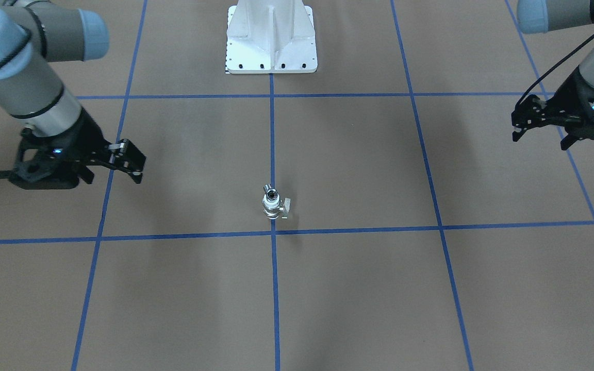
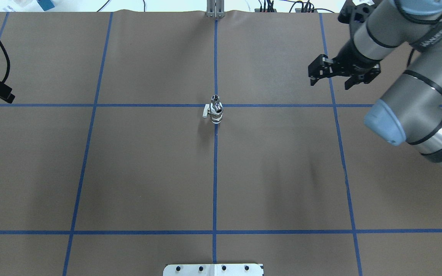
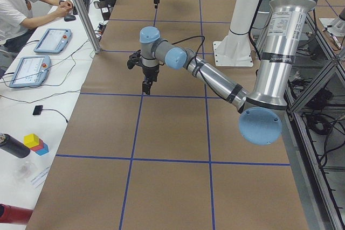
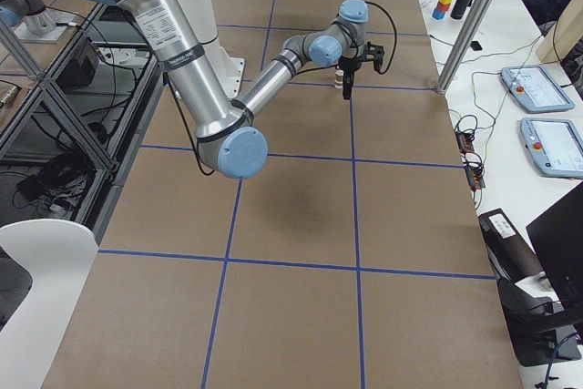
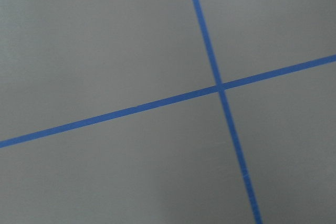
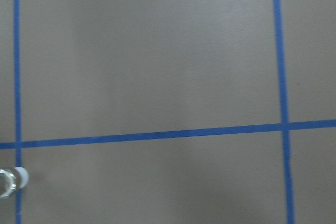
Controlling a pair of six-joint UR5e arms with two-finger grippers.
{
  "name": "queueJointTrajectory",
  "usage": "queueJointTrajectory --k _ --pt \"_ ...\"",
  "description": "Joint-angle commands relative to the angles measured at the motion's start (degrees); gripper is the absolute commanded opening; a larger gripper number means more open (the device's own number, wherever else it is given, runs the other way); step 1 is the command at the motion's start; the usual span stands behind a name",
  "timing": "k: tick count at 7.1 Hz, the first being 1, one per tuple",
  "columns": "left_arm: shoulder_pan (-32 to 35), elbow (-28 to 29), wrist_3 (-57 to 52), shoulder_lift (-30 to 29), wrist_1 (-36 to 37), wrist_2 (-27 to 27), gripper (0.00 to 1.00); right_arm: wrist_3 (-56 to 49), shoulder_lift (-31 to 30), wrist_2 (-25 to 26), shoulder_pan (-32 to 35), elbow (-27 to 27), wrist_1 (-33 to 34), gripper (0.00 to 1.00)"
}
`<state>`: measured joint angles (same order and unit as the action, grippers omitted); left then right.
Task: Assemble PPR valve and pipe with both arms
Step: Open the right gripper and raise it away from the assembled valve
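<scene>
The valve [image 1: 272,207] stands upright on the middle blue tape line [image 1: 275,288] of the table [image 1: 359,170]. The pipe [image 1: 272,194] sits on its top end, dark mouth up. The 2 look joined, though I cannot tell how deep the pipe is seated. The left pincer [image 1: 539,141] hangs well off to one side, its 2 fingers spread wide and holding nothing. The right pincer [image 2: 329,83] hangs well off to the other side, just as wide and just as bare.

The main risk is a topple. The stack is tall on a narrow foot, so a finger arriving off-centre or too low would likely knock it over, and a round piece would roll. The small side lever [image 1: 286,206] points toward the robot's left, so the left pincer could catch it while closing and twist the piece. If the joint is loose, a lift by the pipe alone could pull the 2 apart — a grip on the valve looks safer.

The way from each pincer to the piece crosses only brown cover and tape. The white pedestal [image 1: 271,46] stands well behind. In the left side view a person [image 3: 16,4] sits at a side bench with 2 tablets [image 3: 51,40], well apart from the work.
</scene>
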<state>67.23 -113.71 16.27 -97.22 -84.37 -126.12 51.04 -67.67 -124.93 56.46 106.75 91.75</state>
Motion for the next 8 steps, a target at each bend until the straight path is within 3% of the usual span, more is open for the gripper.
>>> queueJointTrajectory --k 1,3,4,6,8 --pt "6.4 2.2 -9.5 3.9 -0.5 -0.4 0.99 -17.1 -12.7 -3.5 10.1 3.2 -0.2 0.99" --pt "12.6 8.3 -18.4 4.1 -0.6 -4.9 0.99 -28.5 -19.8 -4.2 18.3 2.6 -0.1 0.99" --pt "14.8 9.9 -20.1 4.1 -0.6 -5.0 0.99 -31.4 -21.5 -7.0 20.6 1.6 -0.1 0.99" --pt "18.6 11.4 -19.9 5.7 0.0 -9.9 0.99 -31.7 -22.7 -7.6 22.5 -0.7 -1.3 0.99" --pt "19.1 9.7 -18.6 7.5 -0.1 -10.7 0.99 -31.7 -25.0 -7.6 23.4 -1.4 -3.5 0.99"
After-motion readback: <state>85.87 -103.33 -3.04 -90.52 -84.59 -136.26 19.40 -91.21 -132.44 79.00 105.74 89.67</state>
